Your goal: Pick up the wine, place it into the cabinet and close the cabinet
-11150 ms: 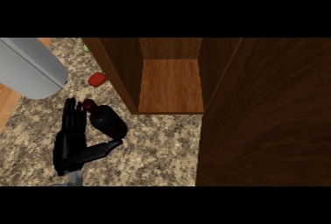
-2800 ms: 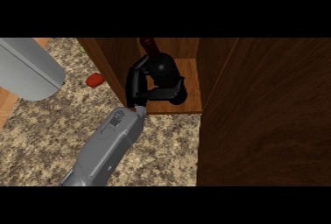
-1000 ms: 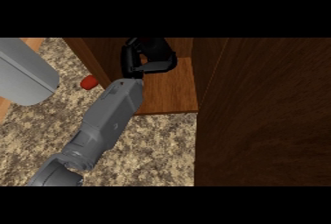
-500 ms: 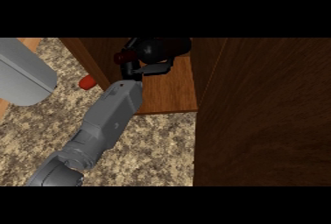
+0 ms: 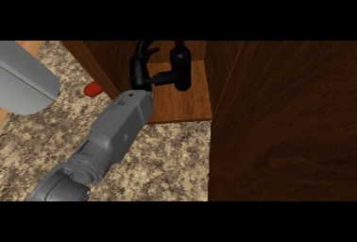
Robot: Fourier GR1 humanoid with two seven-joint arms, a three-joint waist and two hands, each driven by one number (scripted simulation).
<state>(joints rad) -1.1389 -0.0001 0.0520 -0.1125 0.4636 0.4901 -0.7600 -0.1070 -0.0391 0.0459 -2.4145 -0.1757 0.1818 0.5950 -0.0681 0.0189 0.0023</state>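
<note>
The wine bottle (image 5: pixel 181 66) is dark and stands upright inside the open cabinet, on its wooden shelf floor (image 5: pixel 190 101). My left hand (image 5: pixel 142 72) is just left of the bottle, inside the cabinet opening. Its fingers point up and away from the bottle, uncurled, so the hand is open. The thumb (image 5: pixel 165 78) stretches right and reaches the bottle's side. My grey left forearm (image 5: pixel 118 127) runs from the lower left up to the cabinet. The right hand shows nowhere.
The cabinet's dark wooden door (image 5: pixel 293 123) stands open and fills the right half of the view. A large grey cylinder (image 5: pixel 21 80) stands at the upper left on the speckled counter (image 5: pixel 167 160). A small red object (image 5: pixel 91 88) lies by the cabinet's left wall.
The left hand carried the bottle from the counter into the cabinet. Half a second ago its fingers were curled round the bottle; now they have spread off it and the bottle stands alone.
</note>
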